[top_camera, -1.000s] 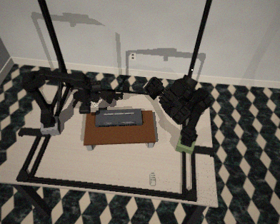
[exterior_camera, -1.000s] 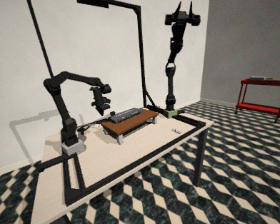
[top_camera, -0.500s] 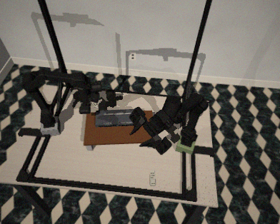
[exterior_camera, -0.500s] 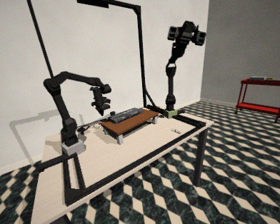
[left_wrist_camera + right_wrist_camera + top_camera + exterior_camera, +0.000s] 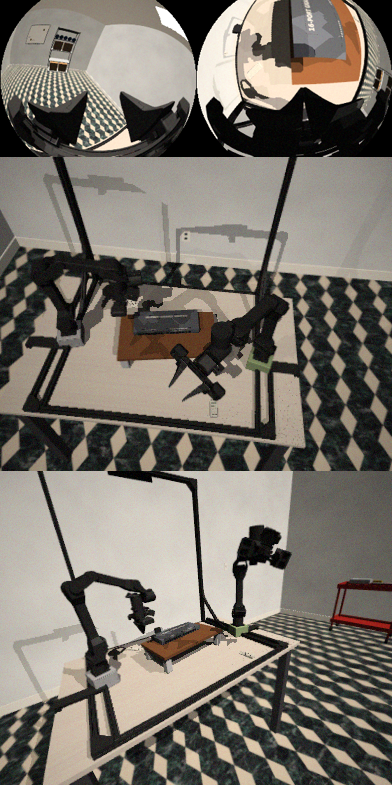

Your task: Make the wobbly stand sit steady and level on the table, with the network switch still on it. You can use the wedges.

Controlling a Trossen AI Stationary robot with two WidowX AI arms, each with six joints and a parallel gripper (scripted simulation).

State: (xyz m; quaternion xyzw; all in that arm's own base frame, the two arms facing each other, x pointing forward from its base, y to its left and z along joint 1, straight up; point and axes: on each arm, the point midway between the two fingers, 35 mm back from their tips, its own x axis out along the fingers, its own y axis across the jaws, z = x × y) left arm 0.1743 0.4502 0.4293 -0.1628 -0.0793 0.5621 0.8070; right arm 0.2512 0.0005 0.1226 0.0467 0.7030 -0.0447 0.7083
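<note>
"16-PORT GIGA" on the switch [image 5: 320, 38].
</note>
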